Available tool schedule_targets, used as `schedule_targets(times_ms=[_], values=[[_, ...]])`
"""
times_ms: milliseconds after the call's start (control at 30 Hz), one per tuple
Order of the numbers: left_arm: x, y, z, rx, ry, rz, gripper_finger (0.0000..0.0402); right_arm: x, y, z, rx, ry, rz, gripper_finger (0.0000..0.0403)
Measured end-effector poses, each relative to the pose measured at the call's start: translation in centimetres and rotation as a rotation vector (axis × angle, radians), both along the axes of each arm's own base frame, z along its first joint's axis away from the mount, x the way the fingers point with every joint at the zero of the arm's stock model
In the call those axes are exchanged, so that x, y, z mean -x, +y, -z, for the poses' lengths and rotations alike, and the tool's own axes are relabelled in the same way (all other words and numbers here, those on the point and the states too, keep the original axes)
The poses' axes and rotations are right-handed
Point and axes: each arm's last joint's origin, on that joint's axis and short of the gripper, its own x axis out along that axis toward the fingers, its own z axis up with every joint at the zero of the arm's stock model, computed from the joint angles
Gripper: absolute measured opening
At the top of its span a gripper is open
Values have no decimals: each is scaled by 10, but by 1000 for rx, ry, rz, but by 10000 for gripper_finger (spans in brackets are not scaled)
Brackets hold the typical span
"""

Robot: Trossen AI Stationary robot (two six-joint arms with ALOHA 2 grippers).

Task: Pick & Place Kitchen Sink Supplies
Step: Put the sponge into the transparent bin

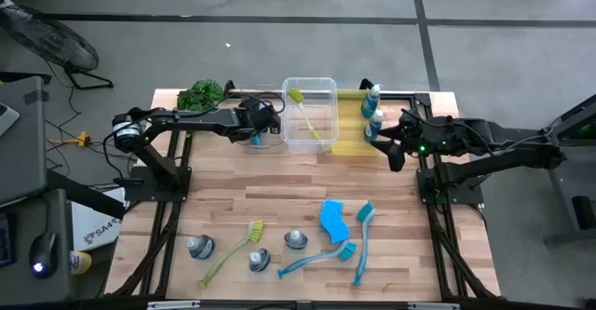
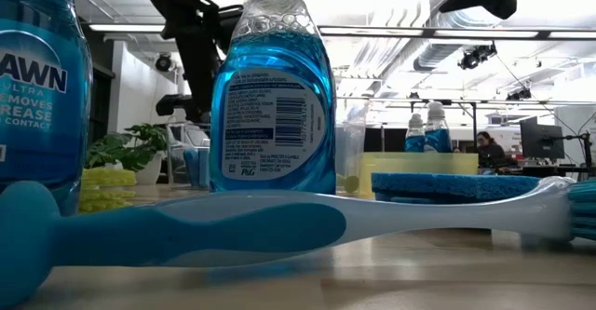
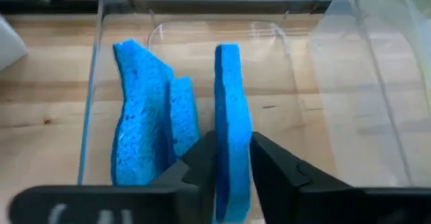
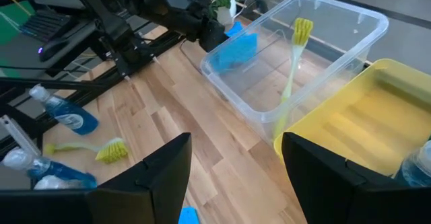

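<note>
Nearest you, along the table's front edge, lie three blue-liquid bottles, a yellow-green dish brush, a loose blue sponge and two blue dish brushes. Farther back, your right gripper hangs with fingers spread wide and empty, near the yellow bin holding two bottles. At the back edge, your left gripper has its fingers either side of an upright blue sponge in the small clear bin; whether they pinch it, you cannot tell.
</note>
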Motion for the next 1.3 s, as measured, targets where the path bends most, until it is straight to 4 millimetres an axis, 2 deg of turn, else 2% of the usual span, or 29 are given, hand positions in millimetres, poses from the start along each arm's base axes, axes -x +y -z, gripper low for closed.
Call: schedule_targets(times_ms=[200,367,700,867,1033,1300], values=[[5,-2,3,43,18,-38,152,0,1,0,-19,2,-45,224],[6,-4,-3,62,-18,-41,176,-1,3,0,-40,3,-83,225],[29,-16,-53,-44,-174,-37,177,-1,4,0,-52,7,-135,225],[34,-38,-81,-142,-249,76,177,-1,7,1,-91,19,-229,225],[31,-67,-106,-244,-357,247,177,0,14,6,-122,64,-301,225],[20,-118,-135,-403,-511,544,177,-20,37,20,-203,172,-337,225]])
